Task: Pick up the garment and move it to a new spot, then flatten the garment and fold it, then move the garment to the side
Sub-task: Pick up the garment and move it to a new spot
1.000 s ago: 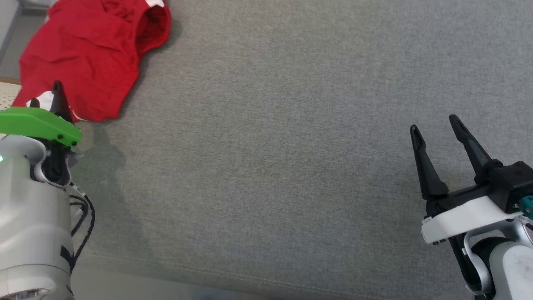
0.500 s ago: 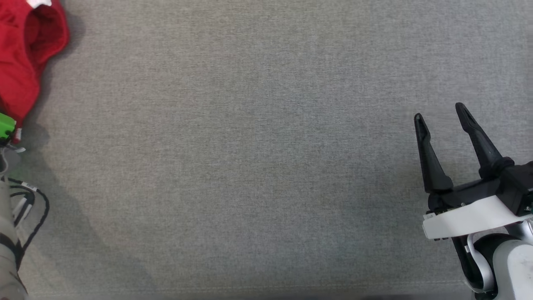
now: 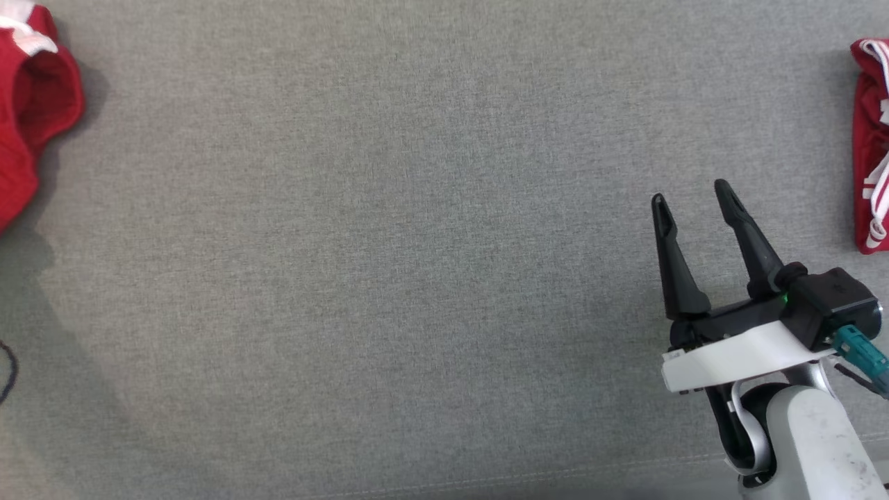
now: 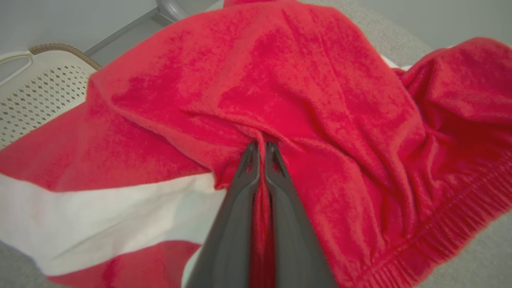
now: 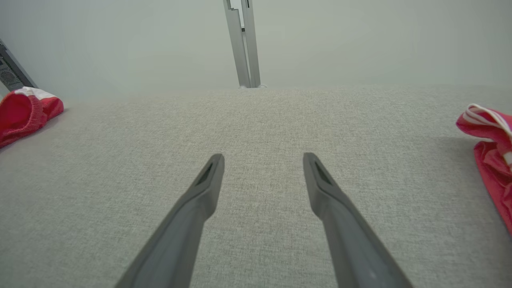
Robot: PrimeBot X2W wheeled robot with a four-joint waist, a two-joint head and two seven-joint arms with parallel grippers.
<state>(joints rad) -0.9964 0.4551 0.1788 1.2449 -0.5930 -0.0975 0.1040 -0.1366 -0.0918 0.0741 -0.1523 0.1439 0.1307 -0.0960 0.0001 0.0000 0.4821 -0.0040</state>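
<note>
Head camera panned right since earlier frame. Left gripper (image 4: 261,147) clamped on fold of red sweater (image 4: 312,100) at left end of grey fabric surface (image 3: 417,243). Right gripper (image 3: 690,196) over same surface, jaws apart, empty. Pickup under way; move, flatten, fold, set-aside remain.

We see a wide grey cloth surface (image 3: 417,278) with a stitched seam near its front edge. At its far right edge lies a folded red piece of clothing with white stripes (image 3: 871,146). Beyond the surface stand a pale wall (image 5: 120,40) and an upright metal post (image 5: 244,44). A cream perforated basket (image 4: 36,92) shows at the left wrist view's upper left.
</note>
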